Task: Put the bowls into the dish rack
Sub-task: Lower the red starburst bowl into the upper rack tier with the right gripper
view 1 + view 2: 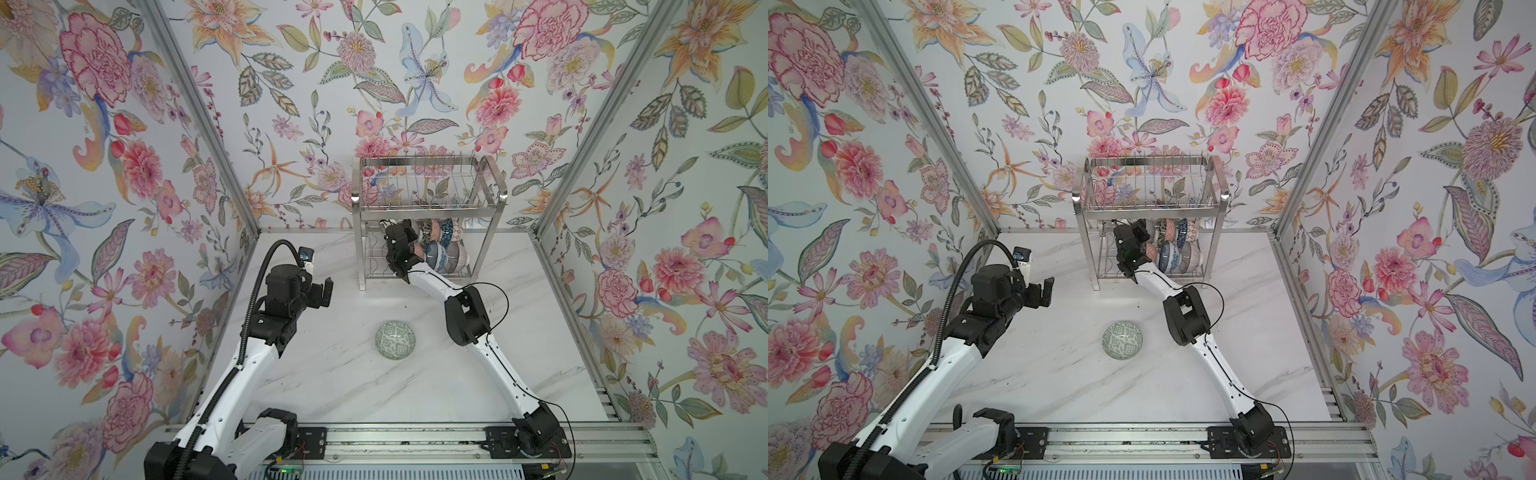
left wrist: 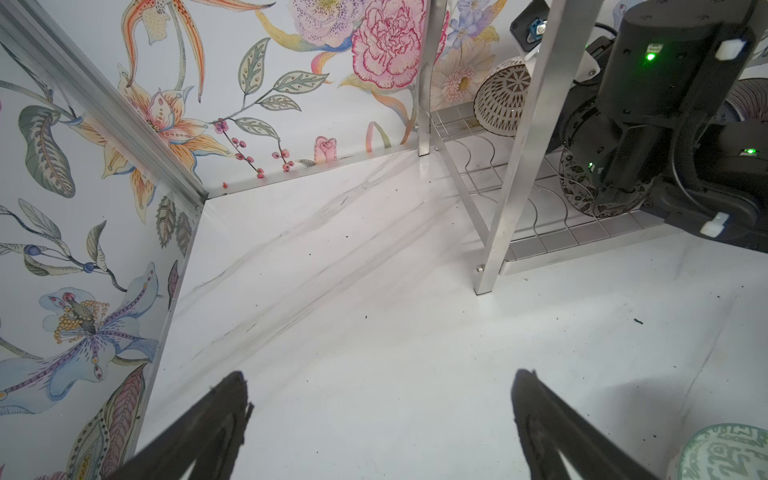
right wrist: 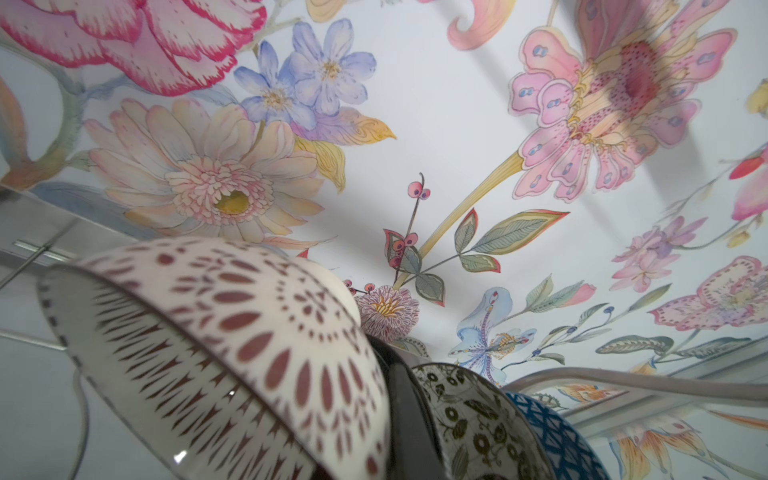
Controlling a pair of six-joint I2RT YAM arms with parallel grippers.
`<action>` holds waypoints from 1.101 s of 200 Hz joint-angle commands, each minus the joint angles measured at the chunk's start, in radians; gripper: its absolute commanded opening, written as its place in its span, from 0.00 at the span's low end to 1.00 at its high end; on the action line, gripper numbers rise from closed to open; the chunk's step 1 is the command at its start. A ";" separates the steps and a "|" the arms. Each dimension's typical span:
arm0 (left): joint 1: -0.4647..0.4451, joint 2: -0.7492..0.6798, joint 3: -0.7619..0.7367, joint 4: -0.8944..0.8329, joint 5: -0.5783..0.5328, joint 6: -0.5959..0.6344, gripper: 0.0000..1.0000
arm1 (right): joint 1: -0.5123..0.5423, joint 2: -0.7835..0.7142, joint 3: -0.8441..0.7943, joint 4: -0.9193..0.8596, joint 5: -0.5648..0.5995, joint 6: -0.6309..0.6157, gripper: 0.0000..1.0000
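One green geometric bowl [image 1: 395, 338] is not loaded yet. It sits alone near the middle of the table [image 1: 332, 395], well apart from the dish rack [image 1: 430, 210]. The rack stands at 12 o'clock in both top views, with the other bowls [image 1: 446, 249] on edge in its lower tier. From the left gripper [image 1: 326, 291], whose jaws stand fully apart and hold nothing, this bowl lies at about 4 o'clock (it is round, so there is no long axis to align with). The right gripper [image 1: 401, 235] reaches into the lower tier, jaws closed, next to a brown-patterned bowl [image 3: 208, 353]. Whether it pinches that bowl I cannot tell. I judge the left arm to be the free one for the next pick.
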 commanded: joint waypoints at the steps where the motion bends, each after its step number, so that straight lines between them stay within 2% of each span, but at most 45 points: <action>1: 0.013 -0.011 -0.013 0.017 0.021 -0.009 0.99 | 0.005 0.030 0.036 0.011 -0.012 0.020 0.00; 31: 0.014 -0.013 -0.013 0.018 0.021 -0.009 0.99 | 0.005 0.029 0.039 -0.017 -0.029 0.023 0.06; 76: 0.013 -0.014 -0.013 0.017 0.023 -0.011 0.99 | 0.006 0.027 0.040 -0.054 -0.045 0.023 0.10; 129: 0.015 -0.016 -0.015 0.018 0.024 -0.011 1.00 | 0.010 0.023 0.040 -0.074 -0.047 0.016 0.23; 220: 0.018 -0.012 -0.015 0.020 0.031 -0.013 0.99 | 0.024 -0.002 0.040 -0.043 -0.038 -0.044 0.24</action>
